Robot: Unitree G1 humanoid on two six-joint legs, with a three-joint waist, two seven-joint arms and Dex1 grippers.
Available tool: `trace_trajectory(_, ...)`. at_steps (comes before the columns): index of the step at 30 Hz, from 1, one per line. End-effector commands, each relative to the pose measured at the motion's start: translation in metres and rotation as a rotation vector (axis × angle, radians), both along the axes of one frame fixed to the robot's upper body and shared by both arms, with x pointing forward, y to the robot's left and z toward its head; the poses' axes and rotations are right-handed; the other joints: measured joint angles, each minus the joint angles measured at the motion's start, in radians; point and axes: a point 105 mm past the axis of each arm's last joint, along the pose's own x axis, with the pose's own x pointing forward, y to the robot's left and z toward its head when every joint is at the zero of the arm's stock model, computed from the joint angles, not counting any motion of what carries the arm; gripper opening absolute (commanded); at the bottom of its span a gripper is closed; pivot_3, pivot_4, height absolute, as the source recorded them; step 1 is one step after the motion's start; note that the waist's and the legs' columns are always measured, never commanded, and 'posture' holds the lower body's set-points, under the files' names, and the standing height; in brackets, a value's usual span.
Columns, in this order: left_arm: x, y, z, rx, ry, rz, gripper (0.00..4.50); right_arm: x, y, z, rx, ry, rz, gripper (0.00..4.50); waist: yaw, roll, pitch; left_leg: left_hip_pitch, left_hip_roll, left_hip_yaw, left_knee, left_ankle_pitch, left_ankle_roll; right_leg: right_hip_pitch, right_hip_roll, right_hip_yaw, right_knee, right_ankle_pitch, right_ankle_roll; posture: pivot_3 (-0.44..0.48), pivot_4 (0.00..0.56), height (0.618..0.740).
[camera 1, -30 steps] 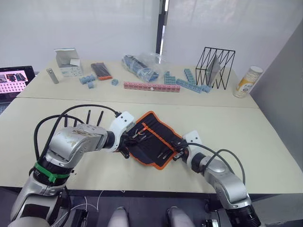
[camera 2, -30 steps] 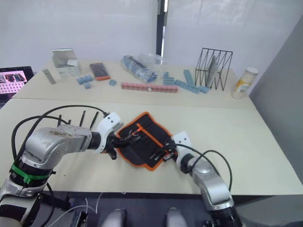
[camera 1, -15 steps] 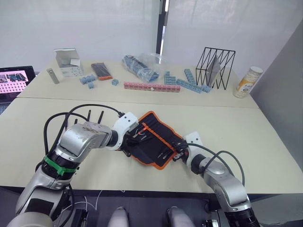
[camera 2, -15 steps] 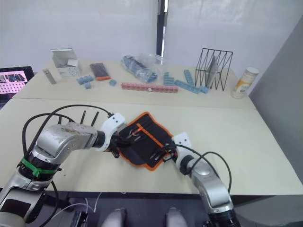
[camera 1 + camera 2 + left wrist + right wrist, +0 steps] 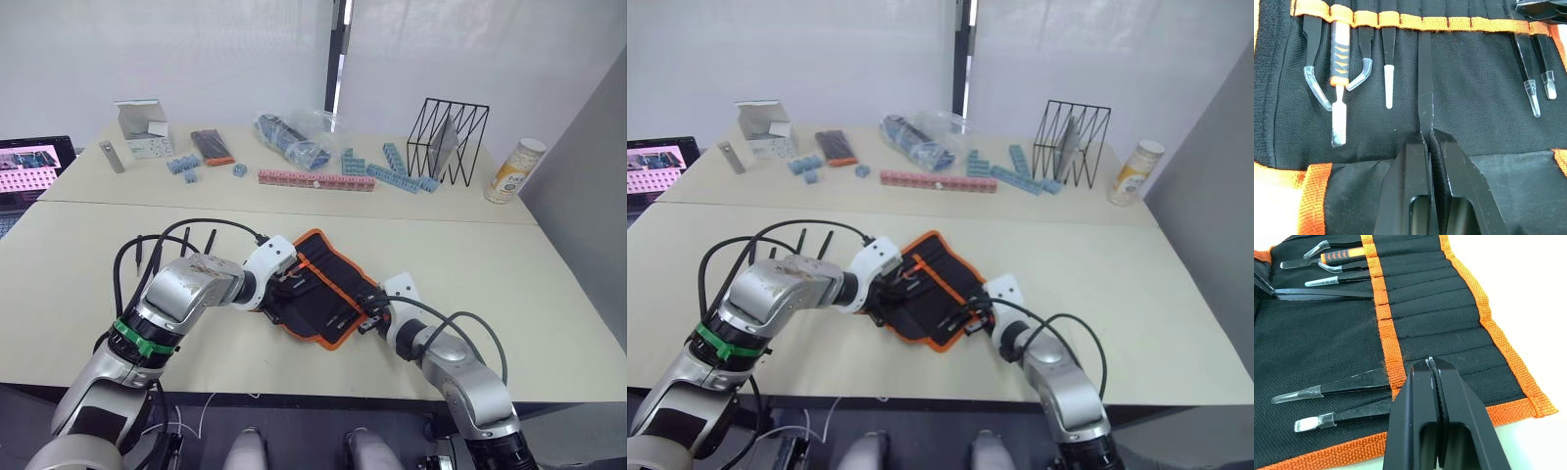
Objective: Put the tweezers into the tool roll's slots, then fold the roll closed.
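Lying open, tool roll (image 5: 328, 286), black, orange-trimmed

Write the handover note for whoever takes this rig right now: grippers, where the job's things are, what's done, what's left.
Left gripper: shut on a black tweezer whose far end sits in a middle slot of the tool roll.
Right gripper: shut, resting on the roll's slot end by its orange trim.
Tool roll: lies open and flat on the table.
Done: six capped tools stand in the slots, four to one side of the held tweezer and two to the other.
Left: seat and release the held tweezer, then fold the roll closed. A few thin black pieces lie on the table by the left arm, perhaps more tweezers; check.
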Motion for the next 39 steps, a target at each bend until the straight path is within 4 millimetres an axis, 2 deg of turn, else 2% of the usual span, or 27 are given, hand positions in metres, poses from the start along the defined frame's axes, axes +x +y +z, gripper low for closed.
trace_trajectory(1,0.004,0.004,0.014,0.01,-0.07,-0.001,0.0,-0.006,-0.001,-0.018,-0.021,0.084,-0.003,0.04,0.0,0.0,0.0,0.0,0.0,0.0,0.0,0.0,0.0,0.0,0.0,0.0,0.0,0.0,0.0,0.0,0.15,0.74)
trace_trajectory(11,0.003,-0.001,0.021,0.001,-0.089,-0.034,0.0,-0.005,0.0,-0.018,-0.022,0.086,-0.002,0.04,0.0,0.0,0.0,0.0,0.0,0.0,0.0,0.0,0.0,0.0,0.0,0.0,0.0,0.0,0.0,0.0,0.15,0.74)
trace_trajectory(23,0.017,-0.011,0.015,0.037,-0.094,-0.057,0.0,-0.007,0.004,-0.014,-0.014,0.081,0.002,0.04,-0.001,0.0,0.0,0.0,0.0,0.0,0.0,0.001,0.001,0.0,0.0,0.0,0.0,0.0,0.0,0.0,0.15,0.74)
trace_trajectory(32,0.043,-0.026,0.01,0.104,-0.167,-0.163,0.0,-0.008,0.012,-0.013,-0.023,0.079,0.014,0.04,0.0,0.0,0.0,0.0,0.0,0.0,0.0,0.001,0.001,0.0,0.0,0.0,0.0,0.0,0.0,0.0,0.15,0.74)
trace_trajectory(39,0.063,-0.031,0.008,0.167,-0.248,-0.285,0.0,-0.007,0.015,-0.02,-0.028,0.102,-0.028,0.04,0.0,0.0,0.0,0.0,0.0,0.0,0.0,0.001,0.001,0.0,0.0,0.0,0.0,0.0,0.0,0.0,0.15,0.74)
